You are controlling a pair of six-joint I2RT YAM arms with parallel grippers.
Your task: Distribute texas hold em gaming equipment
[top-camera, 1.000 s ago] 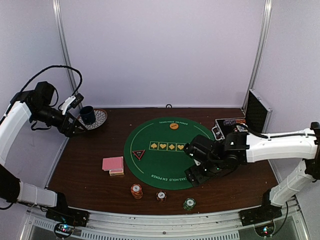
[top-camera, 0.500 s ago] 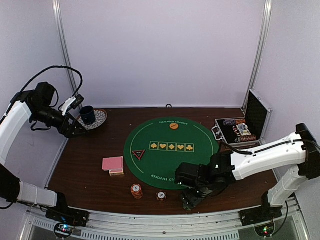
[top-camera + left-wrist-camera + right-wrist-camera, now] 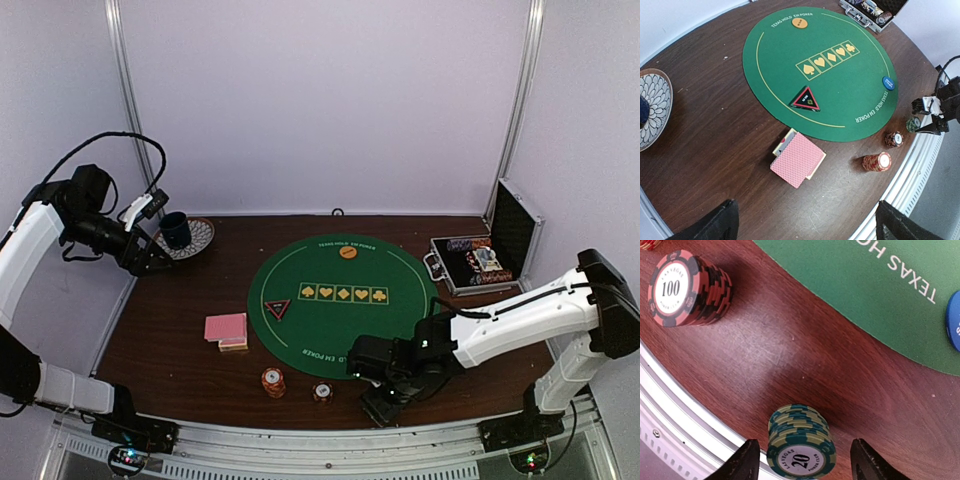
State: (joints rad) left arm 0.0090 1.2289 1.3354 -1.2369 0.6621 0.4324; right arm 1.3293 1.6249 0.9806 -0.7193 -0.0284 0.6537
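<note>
A green "20" chip stack (image 3: 801,442) stands on the wood near the front rail. My right gripper (image 3: 804,462) is open with a finger on each side of it, not touching; in the top view the right gripper (image 3: 383,398) hides the stack. A red-black "100" stack (image 3: 687,287) and an orange stack (image 3: 273,381) stand to its left. Pink-backed cards (image 3: 227,329) lie left of the mat, below my open, empty left gripper (image 3: 805,227), which is at the far left (image 3: 148,262). A red triangle (image 3: 277,308), a yellow disc (image 3: 348,252) and a blue disc (image 3: 888,83) lie on the mat.
The round green mat (image 3: 330,320) covers the table's middle. The open silver-and-black chip case (image 3: 478,262) stands at the back right. A dark blue cup (image 3: 176,230) sits on a patterned plate (image 3: 202,238) at the back left. A metal rail (image 3: 300,440) runs along the front edge.
My right arm has swung from over the mat's right side down to the front edge, and its gripper now covers the green chip stack. The left arm has not moved.
</note>
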